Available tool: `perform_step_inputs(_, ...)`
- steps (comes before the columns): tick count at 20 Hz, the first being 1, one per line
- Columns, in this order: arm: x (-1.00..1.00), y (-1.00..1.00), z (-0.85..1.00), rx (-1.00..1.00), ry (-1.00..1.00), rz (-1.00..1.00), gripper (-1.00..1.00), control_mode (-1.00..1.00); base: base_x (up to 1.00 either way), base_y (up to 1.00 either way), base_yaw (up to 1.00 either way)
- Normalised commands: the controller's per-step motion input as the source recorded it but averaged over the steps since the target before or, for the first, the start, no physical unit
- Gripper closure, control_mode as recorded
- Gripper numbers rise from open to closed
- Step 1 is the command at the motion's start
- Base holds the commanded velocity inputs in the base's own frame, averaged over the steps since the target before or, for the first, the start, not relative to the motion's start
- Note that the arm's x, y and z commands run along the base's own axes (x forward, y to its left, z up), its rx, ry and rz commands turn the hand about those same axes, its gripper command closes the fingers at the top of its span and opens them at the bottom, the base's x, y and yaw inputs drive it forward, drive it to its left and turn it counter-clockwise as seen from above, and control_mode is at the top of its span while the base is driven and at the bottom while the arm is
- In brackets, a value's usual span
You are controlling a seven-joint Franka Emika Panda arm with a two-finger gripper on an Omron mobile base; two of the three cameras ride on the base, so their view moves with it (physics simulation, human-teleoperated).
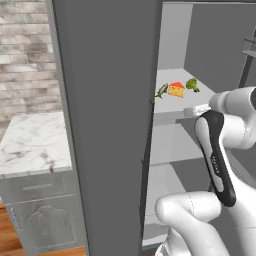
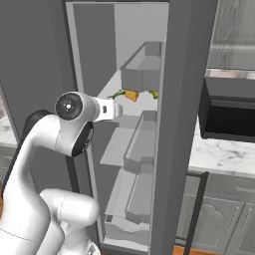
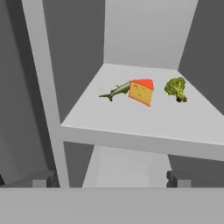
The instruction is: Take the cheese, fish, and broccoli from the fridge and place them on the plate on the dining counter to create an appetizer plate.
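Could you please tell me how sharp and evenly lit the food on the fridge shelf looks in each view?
Hand view: orange-red cheese wedge and green broccoli clump crisp, flatly lit, faint shadows. Left base view: small, soft. Right base view: cheese mostly visible below a door bin.

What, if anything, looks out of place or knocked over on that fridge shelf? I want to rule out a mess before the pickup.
Nothing stands out. The fish, cheese and broccoli sit in a tidy row on one shelf of the fridge, fish touching the cheese, broccoli apart. No spill or damage shows.
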Motion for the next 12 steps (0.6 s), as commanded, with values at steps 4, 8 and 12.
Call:
perform_step_inputs(4, 0.24, -0.05, 0.1, 0.0, 0.02, 0.0, -1.0, -1.0, 0.0, 0.0, 0.0)
perform_step_inputs(8, 0.16, -0.05, 0.0, 0.0, 0.0, 0.0, -1.0, -1.0, 0.0, 0.0, 0.0)
perform_step_inputs(12, 0.06, -0.18, 0.0, 0.0, 0.0, 0.0, -1.0, -1.0, 0.0, 0.0, 0.0)
